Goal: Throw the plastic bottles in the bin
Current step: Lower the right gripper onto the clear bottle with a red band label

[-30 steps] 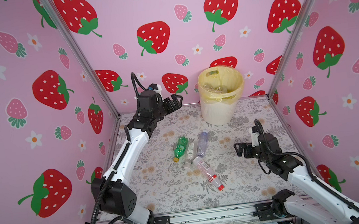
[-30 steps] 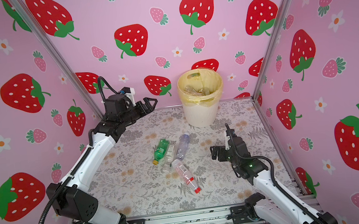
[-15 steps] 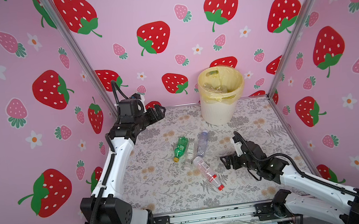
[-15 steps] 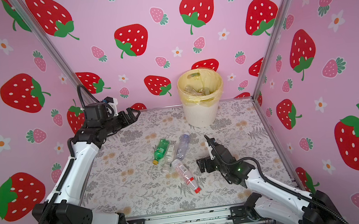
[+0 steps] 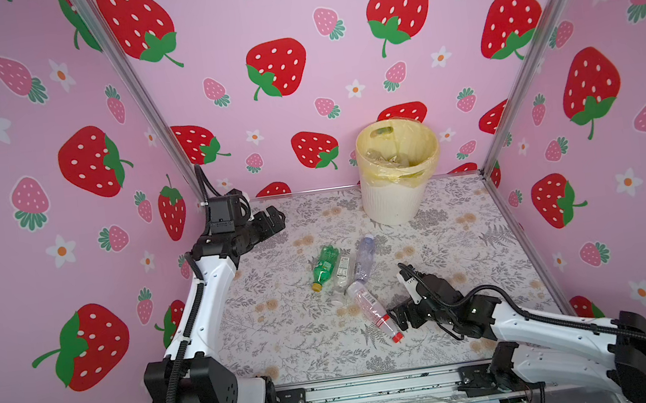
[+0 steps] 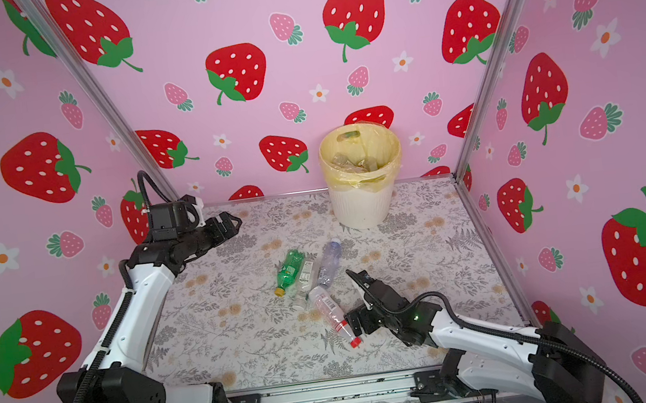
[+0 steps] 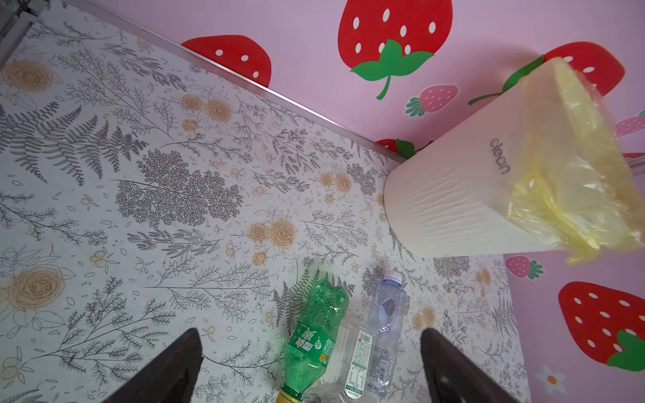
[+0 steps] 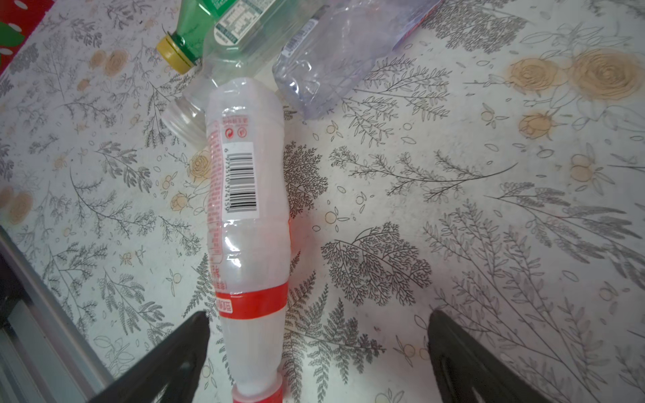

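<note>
Left claw hangs released and empty above the floral-patterned desk. At centre, four plastic bottles lie huddled together: a crumpled green bottle with a yellow cap, a clear white-labelled bottle, a pale bluish bottle and a clear red-capped bottle. The neck of the red-capped one lies ungripped below the spread fingers of the right claw. The round cream-white ribbed bin, lined with a yellow bag, stands upright by the back wall.
</note>
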`<state>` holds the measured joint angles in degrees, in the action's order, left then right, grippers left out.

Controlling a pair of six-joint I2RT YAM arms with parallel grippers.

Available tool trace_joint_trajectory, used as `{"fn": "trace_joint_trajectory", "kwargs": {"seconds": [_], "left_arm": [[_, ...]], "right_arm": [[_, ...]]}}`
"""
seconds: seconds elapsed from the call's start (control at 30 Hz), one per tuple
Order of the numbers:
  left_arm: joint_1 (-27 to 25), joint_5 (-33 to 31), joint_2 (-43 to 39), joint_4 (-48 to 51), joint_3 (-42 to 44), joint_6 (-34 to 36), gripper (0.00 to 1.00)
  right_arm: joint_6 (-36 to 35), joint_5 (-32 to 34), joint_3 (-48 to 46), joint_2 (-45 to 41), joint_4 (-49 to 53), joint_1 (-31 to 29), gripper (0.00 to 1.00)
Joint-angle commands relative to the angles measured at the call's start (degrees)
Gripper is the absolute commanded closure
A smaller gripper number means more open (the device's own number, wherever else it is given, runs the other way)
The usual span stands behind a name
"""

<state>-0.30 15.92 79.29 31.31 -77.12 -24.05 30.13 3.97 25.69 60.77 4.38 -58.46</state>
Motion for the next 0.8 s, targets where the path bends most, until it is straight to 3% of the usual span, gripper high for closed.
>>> {"fn": "trace_joint_trajectory", "kwargs": {"seconds": [0.0, 0.13, 0.37, 0.77], "left_arm": [[2.8, 4.3, 0.4, -1.9, 0.8, -2.7, 0.01], [5.8, 6.8, 0.4, -2.4, 1.9, -5.4, 0.01], [6.2, 6.3, -1.3, -3.3, 3.0, -5.0, 0.01], [6.2, 5.9, -1.2, -3.5, 3.4, -5.5, 0.01]], "right_arm": [[0.3, 1.3, -1.9, 2.2, -3.1, -2.7, 0.01], [1.1, 1.4, -1.9, 5.3, -4.3, -6.0, 0.03], [2.9, 3.4, -1.5, 9.5, -4.9, -10.7, 0.12], [2.8, 5.5, -0.3, 17.3, -9.6, -12.5, 0.34]]}}
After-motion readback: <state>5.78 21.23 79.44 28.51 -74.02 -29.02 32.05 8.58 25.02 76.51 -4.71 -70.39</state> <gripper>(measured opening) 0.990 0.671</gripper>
